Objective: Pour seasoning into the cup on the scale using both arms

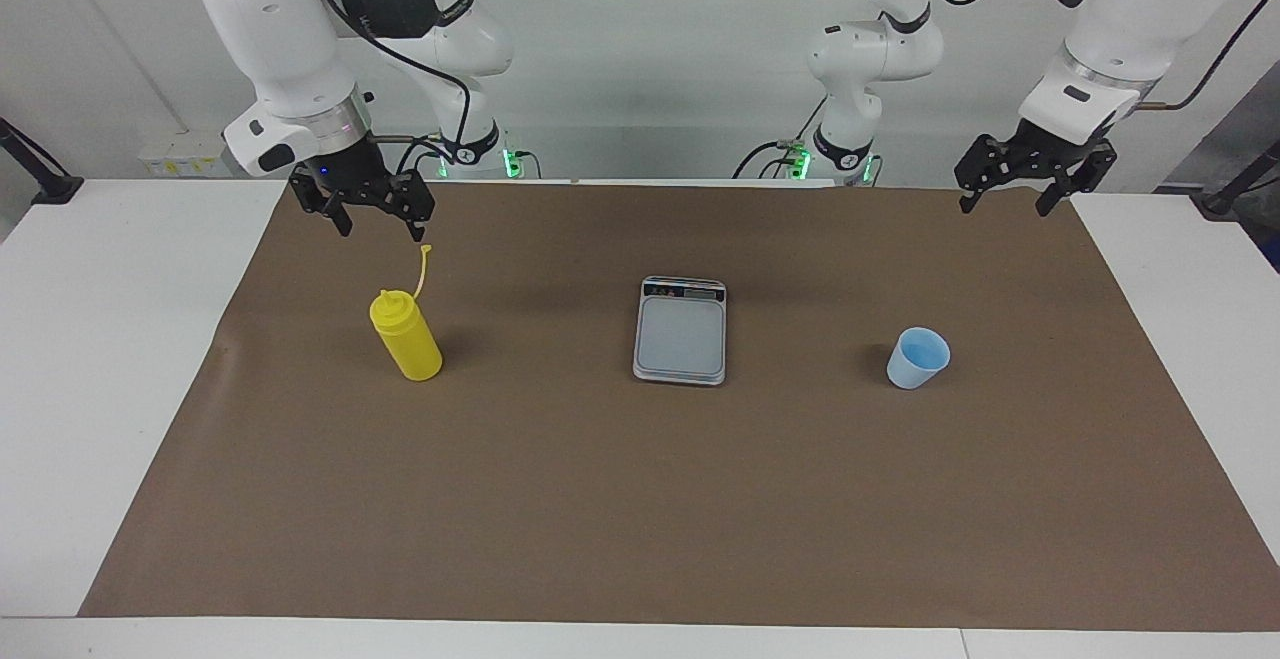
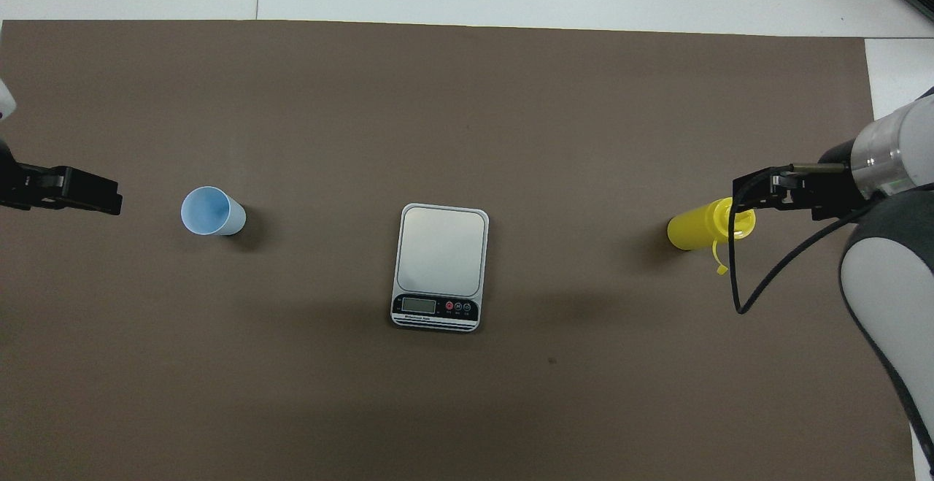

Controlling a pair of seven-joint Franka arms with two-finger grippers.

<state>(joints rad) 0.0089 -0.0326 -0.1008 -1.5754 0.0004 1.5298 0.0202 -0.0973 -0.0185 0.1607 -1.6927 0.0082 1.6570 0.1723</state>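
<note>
The yellow seasoning bottle (image 1: 405, 336) stands upright on the brown mat toward the right arm's end, its cap strap sticking up; it also shows in the overhead view (image 2: 699, 225). My right gripper (image 1: 381, 230) is open and empty in the air above the bottle's top, clear of it, and it shows in the overhead view (image 2: 751, 193) too. The pale blue cup (image 1: 917, 357) (image 2: 211, 211) stands upright on the mat toward the left arm's end. My left gripper (image 1: 1005, 207) (image 2: 73, 190) is open and empty, raised over the mat's edge, apart from the cup. The scale (image 1: 680, 331) (image 2: 441, 266) lies between bottle and cup with nothing on it.
The brown mat (image 1: 640, 499) covers most of the white table (image 1: 90, 359). The scale's display strip (image 2: 436, 307) faces the robots.
</note>
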